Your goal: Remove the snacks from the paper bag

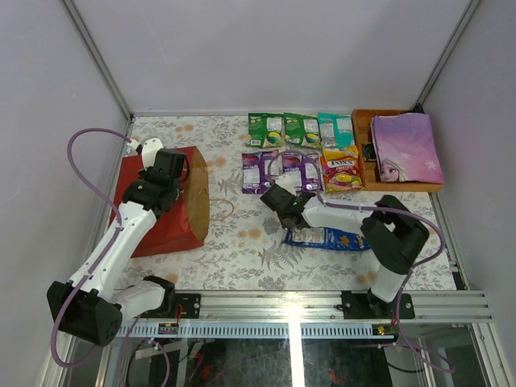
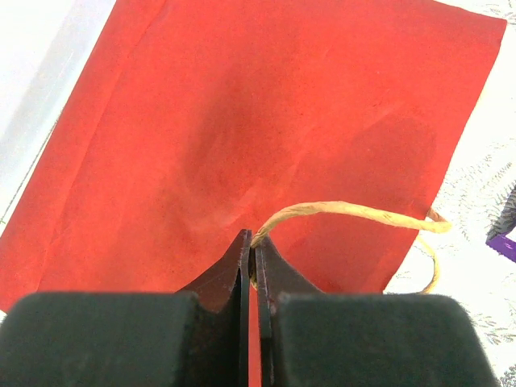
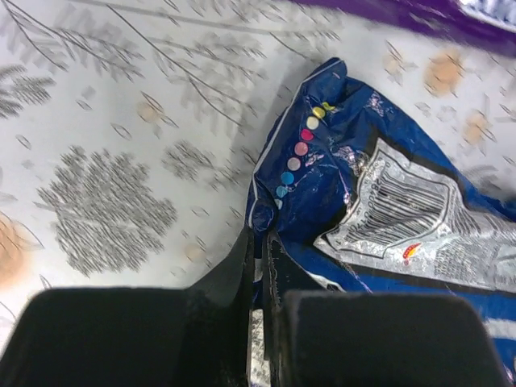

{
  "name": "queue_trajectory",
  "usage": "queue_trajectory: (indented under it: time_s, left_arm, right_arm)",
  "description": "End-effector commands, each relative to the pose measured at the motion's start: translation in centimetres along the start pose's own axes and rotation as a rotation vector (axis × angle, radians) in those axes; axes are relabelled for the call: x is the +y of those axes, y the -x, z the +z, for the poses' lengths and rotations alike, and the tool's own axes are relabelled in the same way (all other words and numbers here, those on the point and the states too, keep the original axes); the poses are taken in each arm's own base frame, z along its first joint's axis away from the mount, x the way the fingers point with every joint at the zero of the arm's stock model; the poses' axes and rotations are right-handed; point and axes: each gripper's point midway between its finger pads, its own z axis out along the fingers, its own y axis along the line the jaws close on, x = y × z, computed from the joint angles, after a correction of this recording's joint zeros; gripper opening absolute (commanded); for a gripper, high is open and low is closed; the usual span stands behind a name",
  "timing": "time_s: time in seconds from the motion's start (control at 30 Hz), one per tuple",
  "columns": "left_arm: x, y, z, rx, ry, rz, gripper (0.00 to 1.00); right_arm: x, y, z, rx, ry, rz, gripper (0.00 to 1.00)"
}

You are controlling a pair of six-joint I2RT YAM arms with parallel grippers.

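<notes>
Blue bag (image 3: 379,161) edge sits pinched in right hand (image 3: 260,242).

Top view: the left arm (image 1: 121,234) covers the middle of the paper bag (image 1: 171,232), and only part of the bag's inside can be seen. The right arm (image 1: 347,214) hides the far edge of the blue bag (image 1: 326,239). Most print on the packets (image 1: 284,129) is too small to read.

Left wrist view: the near end of the handle (image 2: 347,210) disappears between the fingers (image 2: 222,278).

Right wrist view: a purple packet (image 3: 403,14) is blurred and cut off by the picture's upper edge.
</notes>
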Motion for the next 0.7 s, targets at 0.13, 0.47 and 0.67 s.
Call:
queue_trajectory:
  time_s: [0.13, 0.47, 0.67]
  left_arm:
    - [-0.3, 0.6, 0.2, -0.025, -0.013, -0.010, 0.00]
    - [-0.1, 0.7, 0.1, -0.032, -0.011, -0.014, 0.00]
    - [-0.1, 0.7, 0.0, -0.032, -0.013, -0.014, 0.00]
  right_arm:
    - [-6.7, 3.8, -8.2, -0.235, 0.107, 0.156, 0.00]
    - [1.0, 5.6, -11.5, -0.331, 0.411, 0.120, 0.00]
    - [-3.4, 7.4, -12.7, -0.422, 0.418, 0.216, 0.00]
